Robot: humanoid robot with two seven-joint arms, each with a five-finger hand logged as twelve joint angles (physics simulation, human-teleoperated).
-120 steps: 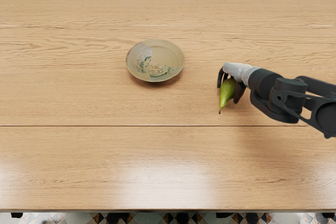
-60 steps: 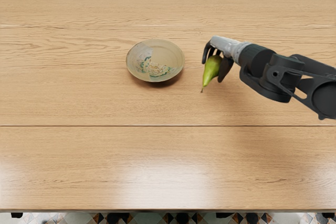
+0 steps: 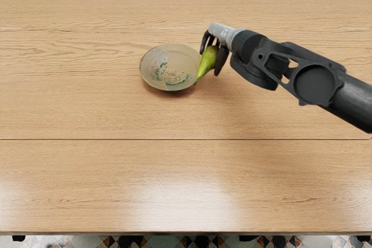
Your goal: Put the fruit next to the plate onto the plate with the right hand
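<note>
A green pear [image 3: 206, 62] hangs stem-down in my right hand [image 3: 213, 54], whose dark fingers are curled around its upper part. The hand is just past the right rim of the round patterned plate [image 3: 157, 59], and the pear's lower tip overlaps that rim in the head view. The pear is held above the table, tilted with its narrow end toward the plate. The right arm reaches in from the right edge. No left arm shows.
The wooden table [image 3: 174, 166] spreads wide around the plate, with its front edge near the bottom of the view. A teal wall runs behind the far edge.
The right hand has carried the pear up and to the left, from open table right of the plate to the plate's right rim. The plate has stayed put.
</note>
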